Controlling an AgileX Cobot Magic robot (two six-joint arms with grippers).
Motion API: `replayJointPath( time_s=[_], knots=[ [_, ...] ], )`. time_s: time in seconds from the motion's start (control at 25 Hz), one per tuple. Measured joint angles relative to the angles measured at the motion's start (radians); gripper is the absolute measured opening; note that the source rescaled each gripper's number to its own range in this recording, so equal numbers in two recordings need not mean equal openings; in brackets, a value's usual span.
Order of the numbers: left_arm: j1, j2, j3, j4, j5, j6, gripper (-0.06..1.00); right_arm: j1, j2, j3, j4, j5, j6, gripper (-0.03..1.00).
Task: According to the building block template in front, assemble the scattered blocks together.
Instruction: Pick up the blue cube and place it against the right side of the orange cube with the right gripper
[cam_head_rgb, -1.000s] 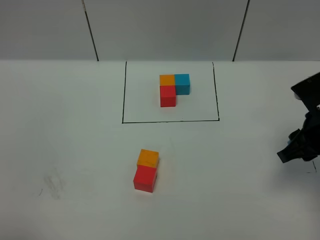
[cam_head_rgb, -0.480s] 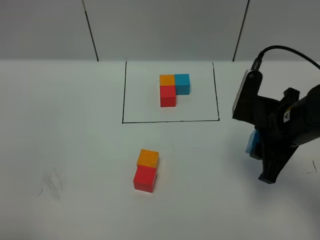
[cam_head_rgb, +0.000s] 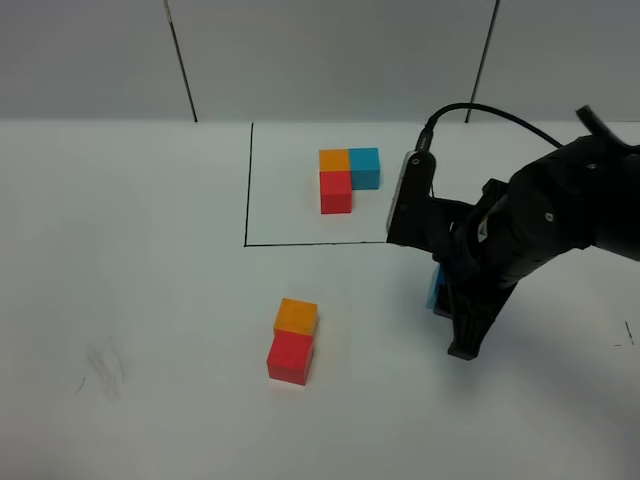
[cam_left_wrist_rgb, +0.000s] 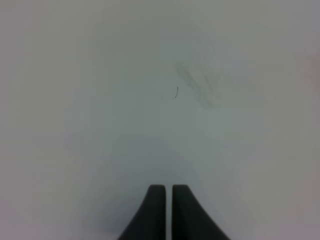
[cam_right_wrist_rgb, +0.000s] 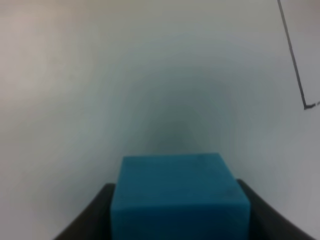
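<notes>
My right gripper (cam_right_wrist_rgb: 180, 220) is clamped on the light blue cube (cam_right_wrist_rgb: 179, 197), held above the bench (cam_head_rgb: 130, 280), just below the black frame's lower right corner. Left gripper (cam_left_wrist_rgb: 167, 210): jaws together, nothing in them, over bare bench. Orange cube (cam_head_rgb: 296, 316) & red cube (cam_head_rgb: 290, 358) sit touching, near mid-bench. Template (cam_head_rgb: 347, 178) sits inside the frame, well apart from them.

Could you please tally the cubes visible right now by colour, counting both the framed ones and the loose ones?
Orange cubes: 2, framed and loose.
Red cubes: 2, framed and loose.
Blue cubes: 2, framed and one held in the right gripper.
Total: 6 cubes.
</notes>
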Motion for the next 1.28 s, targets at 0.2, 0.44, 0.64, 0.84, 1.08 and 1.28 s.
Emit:
replayJointPath(
  time_s=[0.2, 0.44, 0.64, 0.84, 1.08, 1.28],
  knots=[
    [0.0, 0.0, 0.0, 0.0, 0.0, 0.0, 0.01, 0.045, 0.071, -0.023, 0.004, -0.023, 0.001, 0.59],
    [0.0, 0.0, 0.0, 0.0, 0.0, 0.002, 0.01, 0.094, 0.138, -0.066, 0.02, -0.03, 0.001, 0.59],
    [0.0, 0.0, 0.0, 0.0, 0.0, 0.001, 0.01, 0.122, 0.184, -0.114, 0.043, -0.03, 0.001, 0.59],
    [0.0, 0.0, 0.0, 0.0, 0.0, 0.001, 0.01, 0.141, 0.208, -0.13, 0.049, -0.033, 0.001, 0.59],
    [0.0, 0.0, 0.0, 0.0, 0.0, 0.001, 0.01, 0.153, 0.243, -0.14, 0.064, -0.036, 0.001, 0.59],
    [0.0, 0.0, 0.0, 0.0, 0.0, 0.001, 0.01, 0.168, 0.268, -0.177, 0.066, -0.038, 0.001, 0.59]
  ],
)
